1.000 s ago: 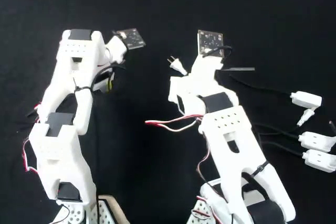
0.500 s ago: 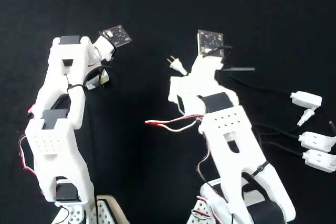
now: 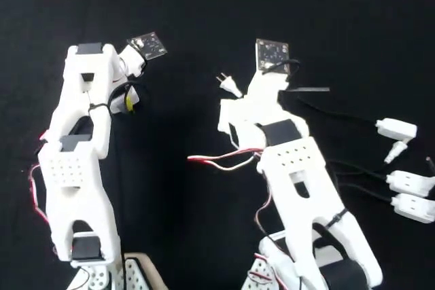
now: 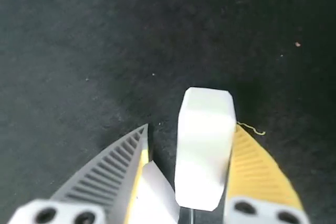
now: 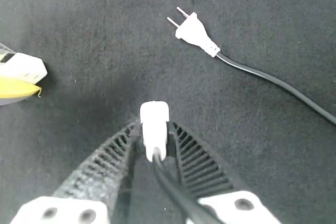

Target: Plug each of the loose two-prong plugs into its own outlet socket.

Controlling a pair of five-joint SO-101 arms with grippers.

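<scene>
At the left of the high view, the left pincer [image 4: 190,128] is closing on a white block [image 4: 205,140]. The block sits flat against the yellow finger, with the grey finger standing off its other side. I take it for one of the outlet sockets, though its slotted face is not shown. It lies on the black surface [image 3: 170,222]. Further right, at upper centre, one two-prong plug [image 3: 230,84] lies loose on the surface, its bare prongs pointing to the upper left and touching nothing. Just right of it, the right pincer [image 5: 155,128] grips a small white cord end [image 5: 154,115] by its sides, with a black cord [image 5: 173,195] trailing back out of it. Whether this piece is a plug or a socket I cannot tell, as its front is turned away. At the far right edge four more white pieces [image 3: 396,128] on cords lie in a loose column, the upper two near each other and the lower two side by side. One of the upper two, a plug, is seated in the other. As I judge it, the task is at an early stage: only one plug can be seen pushed home in a socket. Only the right arm has a piece in hand, the left is closing on another, and the two pieces are well apart, so the other joinings are yet to be made.
</scene>
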